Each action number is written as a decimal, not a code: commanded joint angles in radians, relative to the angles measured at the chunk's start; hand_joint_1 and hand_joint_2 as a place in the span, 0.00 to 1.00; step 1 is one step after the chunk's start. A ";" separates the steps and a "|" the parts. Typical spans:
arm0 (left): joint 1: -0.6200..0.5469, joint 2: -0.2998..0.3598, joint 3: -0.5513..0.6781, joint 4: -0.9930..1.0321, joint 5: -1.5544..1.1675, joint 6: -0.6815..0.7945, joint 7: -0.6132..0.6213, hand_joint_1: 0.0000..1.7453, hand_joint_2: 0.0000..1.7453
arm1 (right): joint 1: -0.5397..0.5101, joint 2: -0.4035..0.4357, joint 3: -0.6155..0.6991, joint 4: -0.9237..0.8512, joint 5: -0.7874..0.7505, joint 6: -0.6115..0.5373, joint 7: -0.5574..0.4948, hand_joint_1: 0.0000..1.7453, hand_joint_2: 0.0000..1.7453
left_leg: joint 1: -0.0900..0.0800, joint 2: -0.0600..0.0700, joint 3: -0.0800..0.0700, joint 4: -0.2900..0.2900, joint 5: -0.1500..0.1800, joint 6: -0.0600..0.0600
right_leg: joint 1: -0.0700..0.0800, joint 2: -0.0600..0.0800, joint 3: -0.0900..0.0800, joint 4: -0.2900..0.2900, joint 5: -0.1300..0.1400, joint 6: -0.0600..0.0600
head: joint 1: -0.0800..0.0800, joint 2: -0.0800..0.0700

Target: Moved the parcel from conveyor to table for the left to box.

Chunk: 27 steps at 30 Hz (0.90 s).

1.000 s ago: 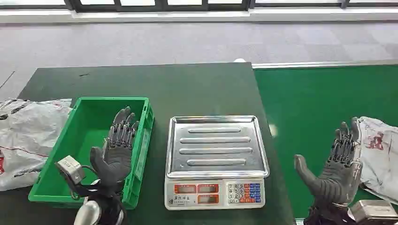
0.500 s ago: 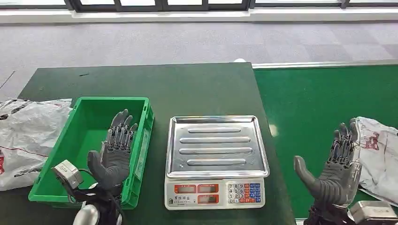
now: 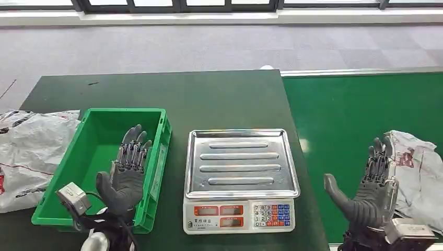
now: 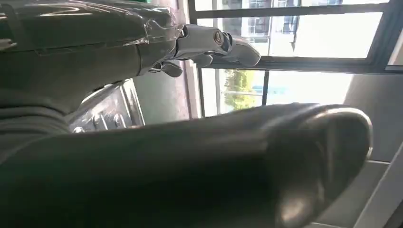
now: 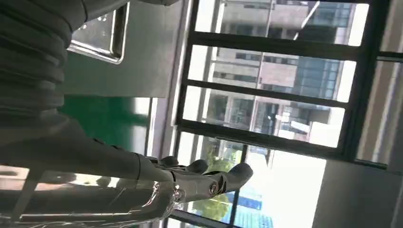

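In the head view the right hand (image 3: 372, 196) is raised over the green conveyor (image 3: 355, 120), fingers straight and apart, holding nothing, its finger backs just beside the near edge of the white parcel (image 3: 418, 172), which lies on the belt by the picture's right edge; whether they touch I cannot tell. A broad stretch of bare belt lies between the hand and the dark table (image 3: 172, 94). The left hand (image 3: 126, 175) hovers, spread and holding nothing, over the right rim of the green bin (image 3: 65, 175). A steel scale (image 3: 241, 178) sits just beside the bin, and more bagged parcels (image 3: 26, 151) lie at the table's left edge. The left wrist view shows its thumb (image 4: 199, 166) large and its fingers (image 4: 214, 45) extended toward windows. The right wrist view shows fingers (image 5: 209, 178) outstretched, with a scale-tray corner (image 5: 102, 35) and a belt strip.
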State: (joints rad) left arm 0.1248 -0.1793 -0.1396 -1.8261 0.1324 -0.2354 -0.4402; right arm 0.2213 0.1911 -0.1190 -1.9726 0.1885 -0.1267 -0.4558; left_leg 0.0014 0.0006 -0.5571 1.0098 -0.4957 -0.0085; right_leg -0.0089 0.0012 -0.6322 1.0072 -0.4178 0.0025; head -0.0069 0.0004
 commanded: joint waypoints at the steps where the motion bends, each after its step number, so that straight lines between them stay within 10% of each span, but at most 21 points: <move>1: 0.017 0.007 0.010 0.016 -0.009 -0.006 -0.002 0.00 0.00 | -0.069 -0.049 -0.151 0.103 0.203 -0.060 0.110 0.00 1.00 | 0.000 0.000 0.001 -0.001 0.000 0.000 | 0.000 0.000 0.002 -0.002 0.001 0.000 | 0.000 0.000; 5: 0.014 0.012 0.001 0.012 -0.024 0.008 0.008 0.00 0.00 | -0.174 -0.188 -0.196 0.252 0.520 -0.160 0.257 0.00 1.00 | 0.001 0.002 0.002 -0.001 0.000 0.000 | 0.001 0.001 0.002 -0.003 0.001 0.001 | 0.000 0.000; 11: 0.012 0.013 -0.001 0.016 -0.025 0.011 0.007 0.00 0.00 | -0.180 -0.201 -0.190 0.267 0.515 -0.178 0.268 0.00 1.00 | -0.001 -0.001 0.001 -0.002 0.001 0.002 | -0.001 -0.002 0.003 -0.003 0.002 0.002 | 0.000 0.000; 19: -0.043 0.051 -0.031 0.054 -0.044 0.057 0.047 0.00 0.00 | -0.515 -0.488 -0.065 0.806 1.248 -0.104 0.604 0.00 1.00 | -0.001 0.006 0.001 -0.001 0.001 0.003 | -0.001 0.005 0.002 -0.004 0.005 0.002 | 0.000 0.000; 27: -0.096 0.079 -0.027 0.096 -0.149 0.136 0.005 0.00 0.00 | -0.722 -0.608 -0.010 1.445 1.221 0.012 0.610 0.00 1.00 | -0.002 0.000 0.002 -0.002 0.004 0.006 | -0.002 -0.002 0.005 -0.005 0.007 0.005 | 0.000 0.000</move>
State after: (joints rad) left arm 0.0946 -0.1587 -0.1408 -1.8154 0.0980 -0.1858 -0.3811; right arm -0.2774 -0.2759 -0.2266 -1.2086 1.4641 -0.1723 0.1663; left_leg -0.0030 -0.0019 -0.5581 1.0109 -0.4925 -0.0019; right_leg -0.0133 -0.0026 -0.6314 1.0068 -0.4137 0.0081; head -0.0065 0.0004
